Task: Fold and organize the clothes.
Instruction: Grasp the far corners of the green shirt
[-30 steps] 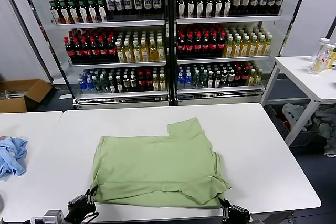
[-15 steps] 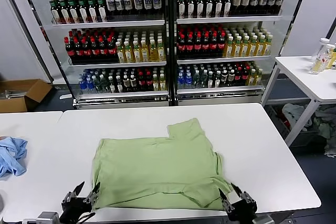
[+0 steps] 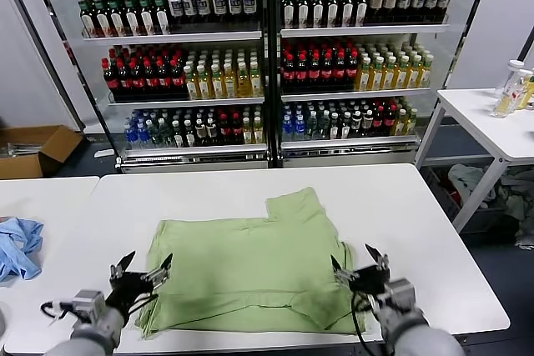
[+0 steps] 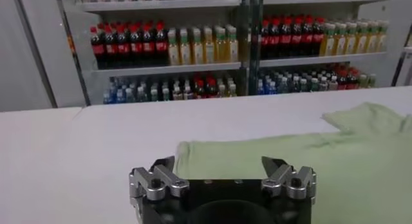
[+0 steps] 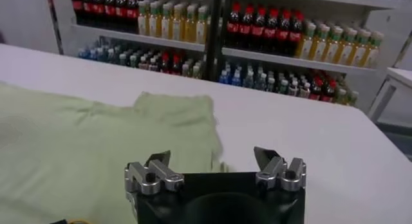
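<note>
Two pincers flank the green shirt [image 3: 250,268] on the white desk [image 3: 400,206] in the head view: left pincer [image 3: 140,273] and right pincer [image 3: 359,263], both spread wide, empty. Each wrist view shows the shirt just beyond parted fingers.

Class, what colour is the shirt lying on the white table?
Plain light green shirt; no print is visible. It shows best in the head view.

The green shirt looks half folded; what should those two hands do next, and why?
Probably lower both and pinch the far edge. The left hand and right hand hover open and empty at either side of the green shirt, which lies flat, its near edge rumpled.
</note>
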{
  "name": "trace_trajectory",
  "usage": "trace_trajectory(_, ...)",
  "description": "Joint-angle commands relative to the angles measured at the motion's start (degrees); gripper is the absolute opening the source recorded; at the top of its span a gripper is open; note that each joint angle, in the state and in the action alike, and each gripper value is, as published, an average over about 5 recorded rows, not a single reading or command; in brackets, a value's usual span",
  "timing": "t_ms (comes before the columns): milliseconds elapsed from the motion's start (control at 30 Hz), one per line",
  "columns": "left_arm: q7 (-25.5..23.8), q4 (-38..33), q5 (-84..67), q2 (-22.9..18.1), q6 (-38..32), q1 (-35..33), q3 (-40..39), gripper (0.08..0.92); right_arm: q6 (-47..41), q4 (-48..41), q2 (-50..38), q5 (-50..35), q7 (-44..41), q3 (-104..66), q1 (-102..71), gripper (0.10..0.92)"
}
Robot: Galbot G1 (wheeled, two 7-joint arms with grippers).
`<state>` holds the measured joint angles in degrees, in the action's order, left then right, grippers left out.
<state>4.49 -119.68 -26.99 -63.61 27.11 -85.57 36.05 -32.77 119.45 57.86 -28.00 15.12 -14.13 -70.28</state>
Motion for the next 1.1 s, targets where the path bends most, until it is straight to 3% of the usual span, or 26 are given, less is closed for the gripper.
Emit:
trace_trajectory(33,0.47,18.09,-1.42,3.73,2.34,21.99,-10.34,0.823,-0.39,-19.68,2.69,-6.05,0.75,11.26,25.57,0.823)
trace_trajectory(233,0.94,27.18,1.21,2.94,3.17,28.7,-14.26,0.823,-0.41,-29.92,5.83,-9.5,0.65,14.66,32.22,0.823)
trace_trajectory(533,2.05,31.73,0.91,2.21,5.21,31.07,-15.43,0.823,-0.42,-42.94,10.61,-12.78,-0.25,17.87,41.08,0.823)
trace_trajectory(933,2.21,31.27,-0.88,2.03,5.97,30.02,-15.57,0.823,-0.5,-51.28,13.71,-14.56,-0.79,20.87,45.34,0.822)
trace_trajectory(1100,1.71,30.22,-2.46,2.1,5.99,28.63,-15.38,0.792,-0.54,-50.73,13.01,-16.07,-0.77,21.52,43.65,0.741)
